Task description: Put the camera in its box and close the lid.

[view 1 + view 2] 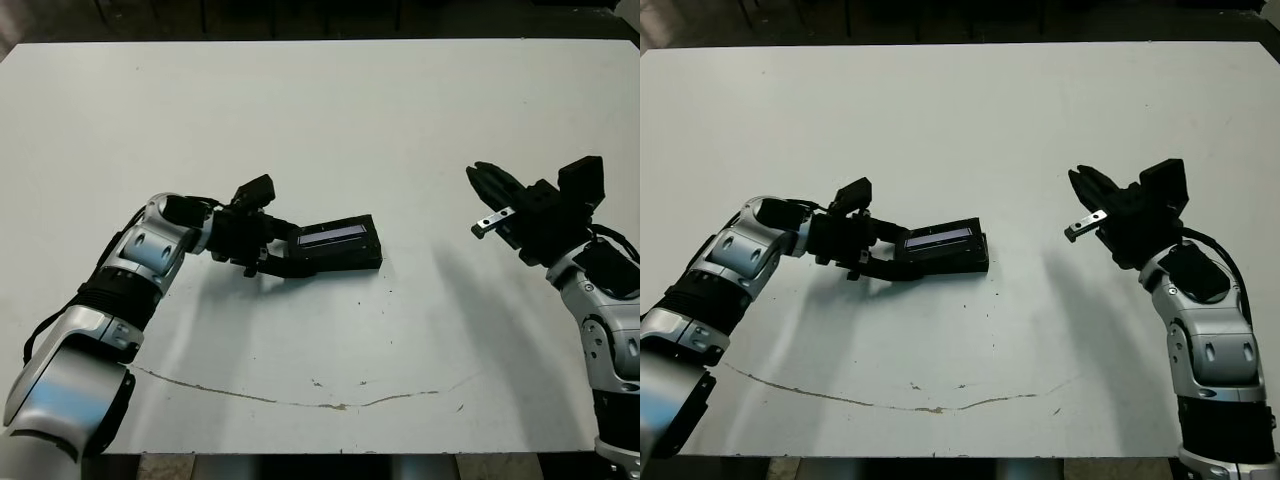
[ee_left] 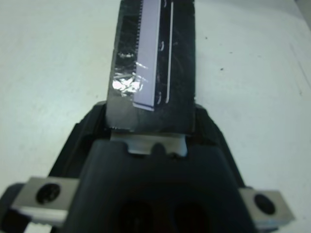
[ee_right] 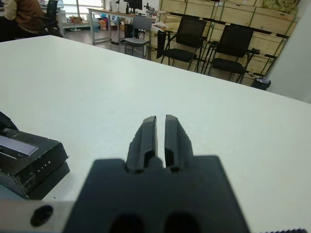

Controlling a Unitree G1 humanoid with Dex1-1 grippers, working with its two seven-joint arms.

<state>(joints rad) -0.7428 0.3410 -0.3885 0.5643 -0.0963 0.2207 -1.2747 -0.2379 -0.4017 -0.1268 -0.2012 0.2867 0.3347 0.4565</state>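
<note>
White table [image 1: 400, 120]. Left gripper [image 1: 268, 252] clamped on left end of black box [image 1: 335, 245] with lid [image 2: 175, 58] on top, left of table centre, tilted. Bluish strip [image 1: 330, 236] on top face. Camera itself not visible, probably inside. Right gripper [image 3: 160, 138] raised well apart at right, fingers nearly together, empty. Box looks light, rigid, glossy, likely slippery; best held across short end, as now.
</note>
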